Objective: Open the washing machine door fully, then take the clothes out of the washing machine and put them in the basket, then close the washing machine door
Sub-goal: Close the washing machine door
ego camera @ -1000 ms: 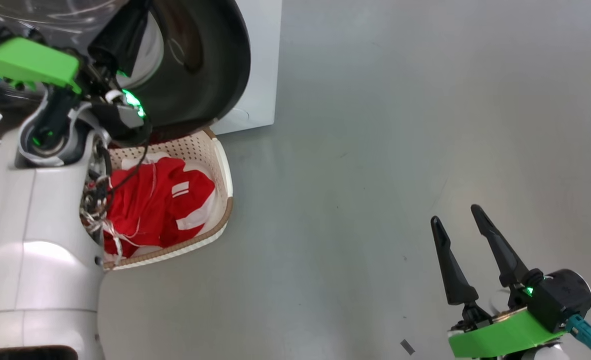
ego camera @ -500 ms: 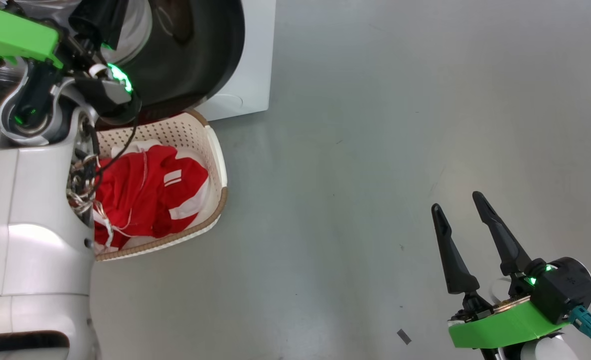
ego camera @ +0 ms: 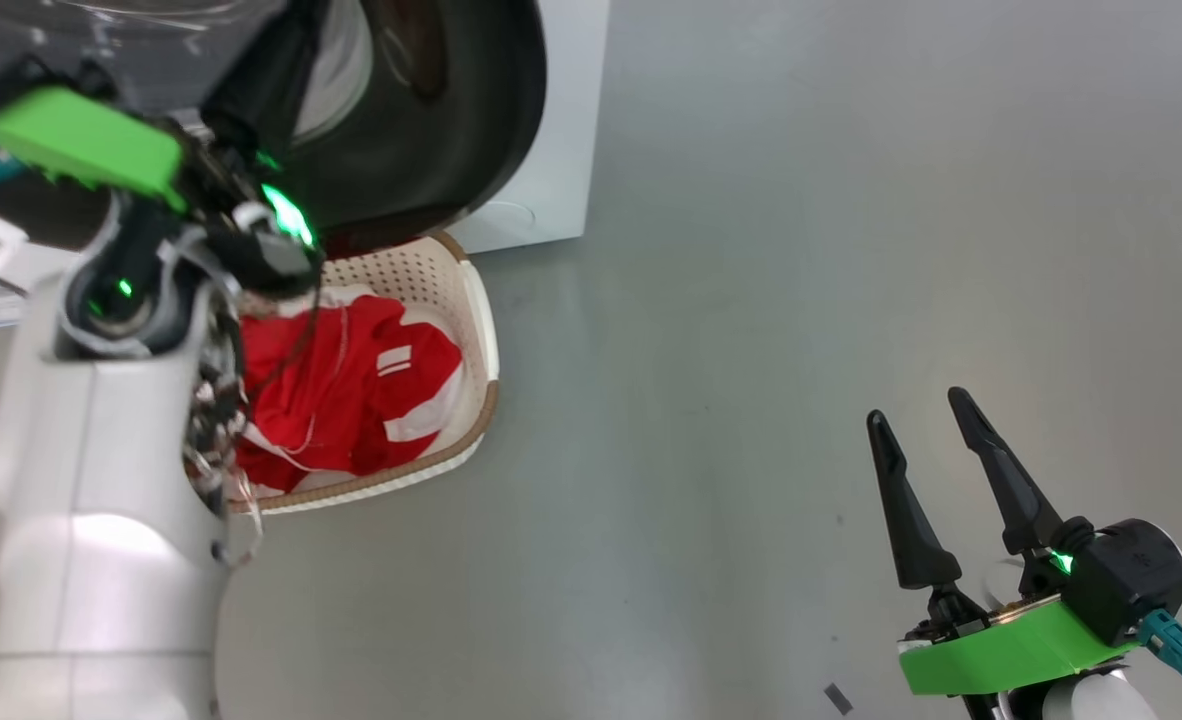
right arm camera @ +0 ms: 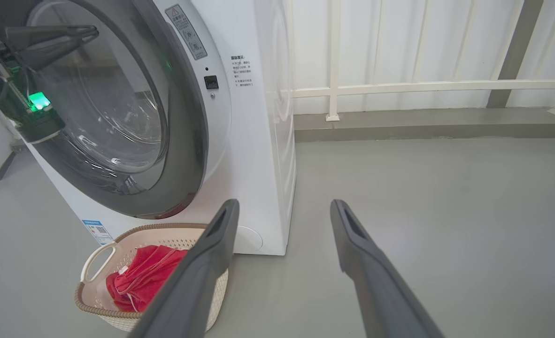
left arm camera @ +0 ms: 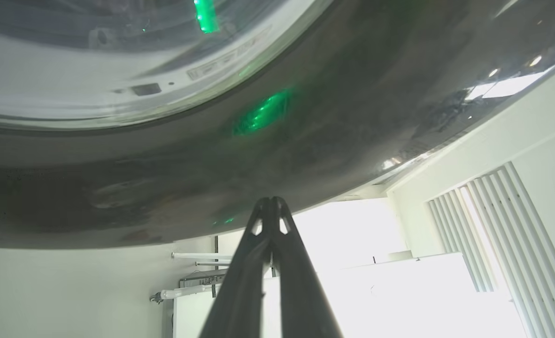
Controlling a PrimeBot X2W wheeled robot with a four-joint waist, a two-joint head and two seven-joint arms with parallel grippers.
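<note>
Here the left hand (left arm camera: 270,206) rises from the bottom centre of the left wrist view. Its two dark fingers are pressed together with nothing between them. Their tips lie in front of the glossy black rim of the washing machine door (left arm camera: 305,141), which arches across the upper half of that frame. Whether the tips touch the rim cannot be told.

In the right wrist view the same hand enters from the upper left, its fingers lying across the door's clear glass window (right arm camera: 113,117). The washing machine (right arm camera: 258,141), a white box, stands left of centre. It has a small blue label (right arm camera: 96,230) at its lower corner, and a white railing (right arm camera: 423,87) runs behind it at upper right.

The basket (right arm camera: 92,295) stands on the grey floor (right arm camera: 446,211) at lower left, just in front of the machine and beneath the door. The clothes (right arm camera: 146,279), red with white bands, lie heaped inside it.

The right hand (right arm camera: 283,206) rises from the bottom centre with its fingers spread wide apart and empty. In the head view it occupies the lower right over bare floor, well apart from the basket at centre left.
</note>
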